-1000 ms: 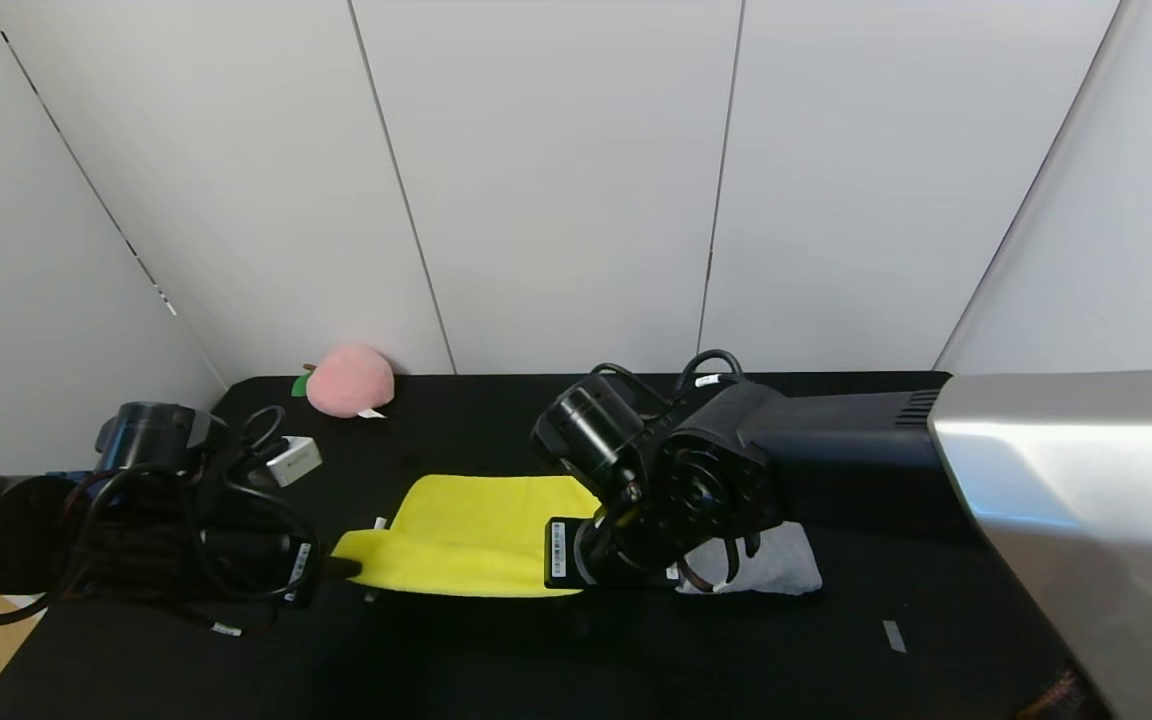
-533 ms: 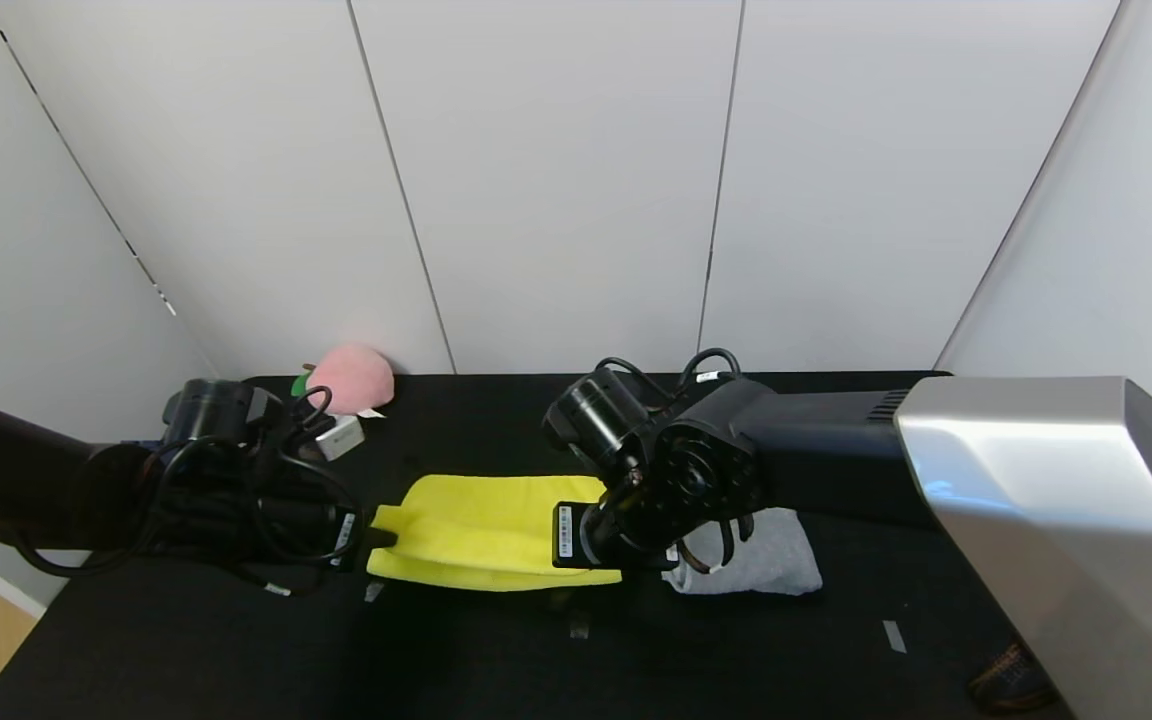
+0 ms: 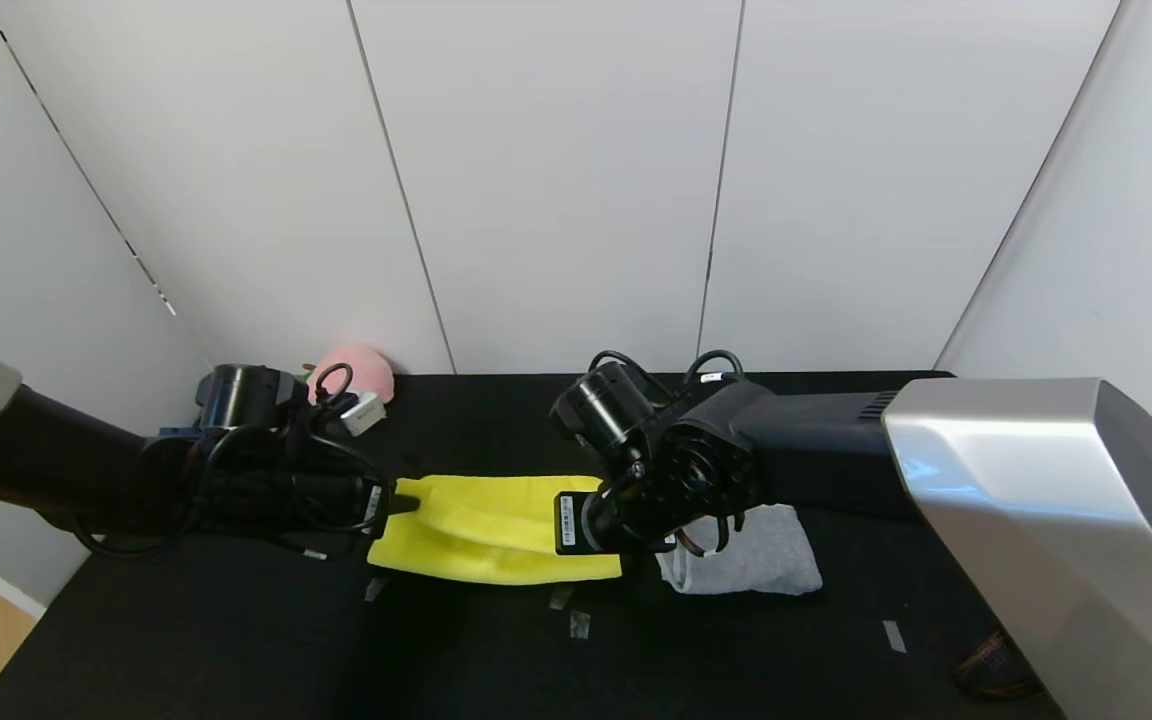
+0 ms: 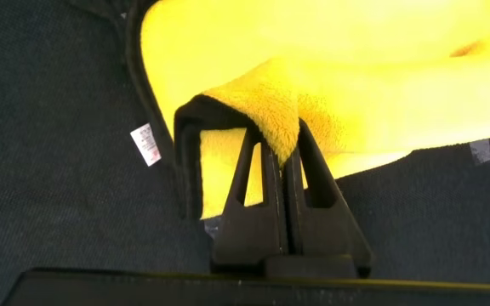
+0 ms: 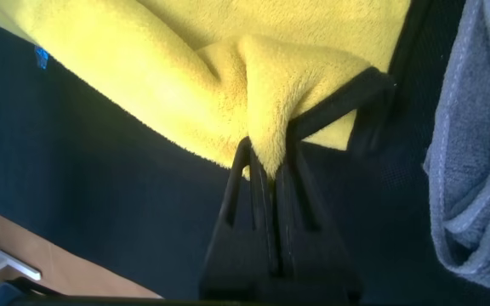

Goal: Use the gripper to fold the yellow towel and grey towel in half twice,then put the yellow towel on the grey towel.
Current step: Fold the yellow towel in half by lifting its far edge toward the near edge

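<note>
The yellow towel (image 3: 496, 535) was seen lying on the black table (image 3: 236, 650), near the middle of it, partly doubled over with a raised fold along its length. Nearest the robot, a few small scraps of pale tape (image 3: 576, 622) were noted on the table just in front of the towel's near edge. The left gripper (image 3: 404, 500) was positioned at the towel's left end, its fingers (image 4: 266, 183) pressed together on a bunched corner of yellow fleece with the dark edging pulled up around them; a small white tag (image 4: 145, 143) was seen beside that corner. The right gripper (image 3: 604, 520) was placed at the towel's right end, its fingers (image 5: 262, 183) likewise clamped on a pinched-up corner of yellow cloth with dark edging. Both corners were held lifted off the table while the middle of the towel rested on it. The grey towel (image 3: 751, 562) was lying folded just to the right of the yellow one, partly hidden behind the right wrist, touched by neither gripper. Farther back, at the left rear corner against the wall, a pink plush peach (image 3: 358, 368) was seen, partly hidden by the left arm.
</note>
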